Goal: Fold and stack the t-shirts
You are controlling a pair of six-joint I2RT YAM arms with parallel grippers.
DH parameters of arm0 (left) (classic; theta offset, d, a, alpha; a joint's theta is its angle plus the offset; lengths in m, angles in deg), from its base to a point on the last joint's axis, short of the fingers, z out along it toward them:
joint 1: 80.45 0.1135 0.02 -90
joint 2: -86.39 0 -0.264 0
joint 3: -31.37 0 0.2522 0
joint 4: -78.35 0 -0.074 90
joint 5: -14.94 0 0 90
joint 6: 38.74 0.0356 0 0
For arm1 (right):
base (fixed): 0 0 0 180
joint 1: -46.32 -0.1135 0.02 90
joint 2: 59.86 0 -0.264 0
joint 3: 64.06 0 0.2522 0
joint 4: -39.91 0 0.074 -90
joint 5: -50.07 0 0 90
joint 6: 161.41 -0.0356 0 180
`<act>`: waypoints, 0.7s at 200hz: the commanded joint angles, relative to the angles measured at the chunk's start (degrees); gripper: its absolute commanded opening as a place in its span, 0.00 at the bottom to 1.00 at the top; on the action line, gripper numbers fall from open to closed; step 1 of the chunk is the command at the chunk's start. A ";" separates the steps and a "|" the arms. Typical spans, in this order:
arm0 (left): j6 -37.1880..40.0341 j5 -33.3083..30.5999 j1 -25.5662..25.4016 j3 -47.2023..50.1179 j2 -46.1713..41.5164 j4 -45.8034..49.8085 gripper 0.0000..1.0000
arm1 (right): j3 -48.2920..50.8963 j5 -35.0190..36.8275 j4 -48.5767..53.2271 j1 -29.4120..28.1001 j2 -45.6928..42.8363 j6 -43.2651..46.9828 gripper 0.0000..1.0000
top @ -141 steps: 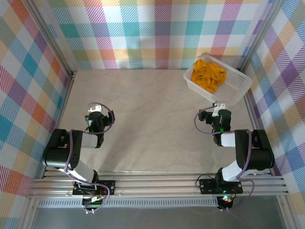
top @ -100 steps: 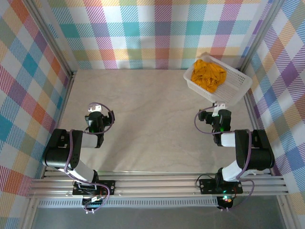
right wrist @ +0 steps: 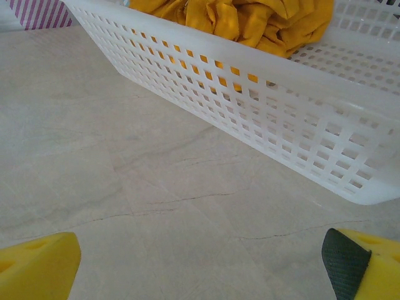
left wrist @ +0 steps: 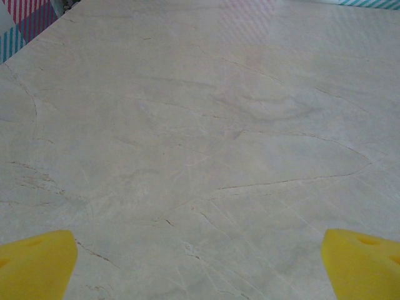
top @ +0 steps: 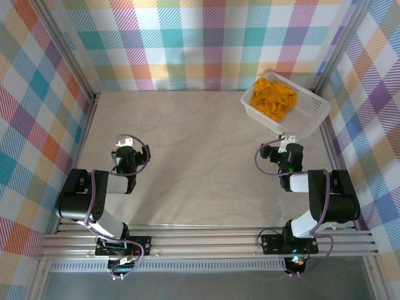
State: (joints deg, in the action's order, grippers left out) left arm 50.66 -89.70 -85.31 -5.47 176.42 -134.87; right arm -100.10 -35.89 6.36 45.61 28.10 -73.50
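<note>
The orange-yellow t-shirts [top: 272,97] lie crumpled in a heap inside the white mesh basket [top: 310,114] at the table's far right; the right wrist view has them [right wrist: 250,19] behind the basket's near wall [right wrist: 262,112]. My right gripper [top: 287,139] sits just in front of that basket, open, its yellow fingertips [right wrist: 37,265] wide apart over bare table. My left gripper [top: 125,145] rests on the left side of the table, open too, with nothing between its yellow fingertips [left wrist: 34,265].
The marble-look table [top: 194,144] is walled by plaid panels at the back and both sides. The basket stands tilted in the far right corner. Aluminium rails [top: 206,240] run along the near edge by the arm bases.
</note>
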 commanded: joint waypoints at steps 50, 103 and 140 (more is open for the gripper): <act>-5.22 -19.45 -9.97 -14.86 -23.38 25.48 1.00 | -36.29 -2.50 59.38 -6.94 -16.25 -15.02 1.00; -34.17 -1.25 -3.37 -61.19 -5.02 81.86 1.00 | -68.50 0.89 73.22 -1.93 8.04 -25.91 0.93; -34.51 15.74 -9.67 -66.93 -2.99 78.53 0.95 | -93.07 1.81 82.69 1.68 31.41 -27.86 0.93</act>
State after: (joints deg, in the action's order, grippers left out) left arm 19.69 -88.54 -90.69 -69.94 172.25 -65.03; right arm -183.83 -34.56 74.79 45.00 47.99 -97.56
